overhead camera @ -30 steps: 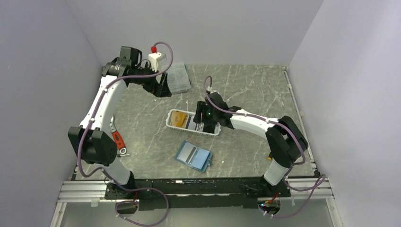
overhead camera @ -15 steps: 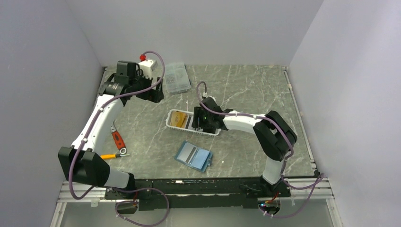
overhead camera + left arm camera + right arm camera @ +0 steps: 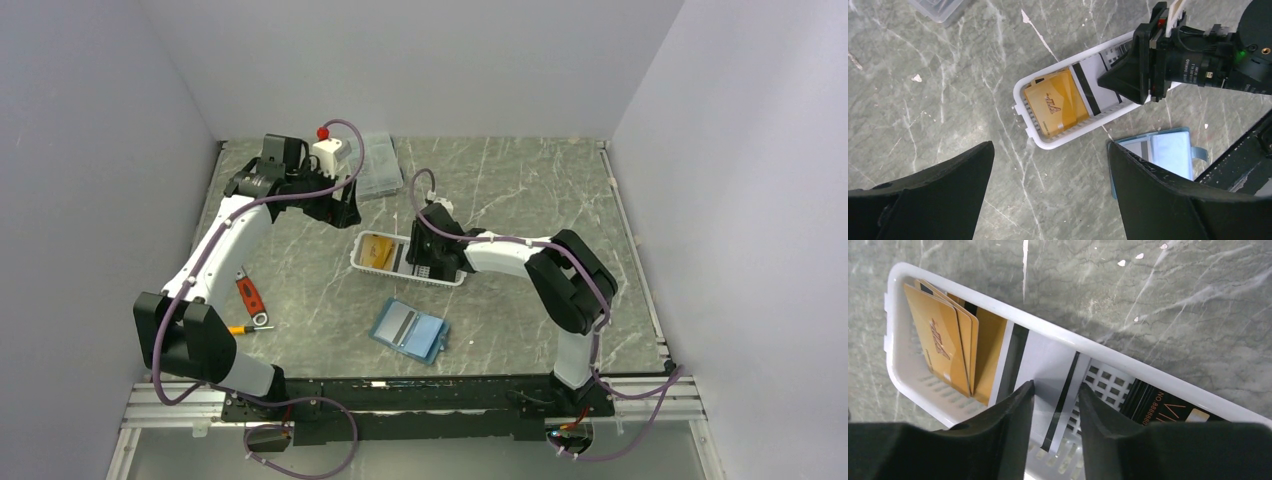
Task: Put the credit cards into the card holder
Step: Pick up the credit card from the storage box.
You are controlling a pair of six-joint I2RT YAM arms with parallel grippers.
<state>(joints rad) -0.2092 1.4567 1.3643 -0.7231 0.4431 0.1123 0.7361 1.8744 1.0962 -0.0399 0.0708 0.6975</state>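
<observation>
R gripper (image 3: 1055, 390) now down in white basket (image 3: 1148, 371), jaws narrowed yet apart astride pale grey card (image 3: 1045, 357) below: pick imminent; L gripper (image 3: 1050, 150) wide apart.

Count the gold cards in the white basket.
3 gold cards, overlapping at the left end of the white basket in the right wrist view: the logo card on top, two peeking behind. Others may be hidden underneath.

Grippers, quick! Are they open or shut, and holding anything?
Left gripper: open, empty.
Right gripper: open a little, over a grey card in the basket, nothing gripped.
</observation>
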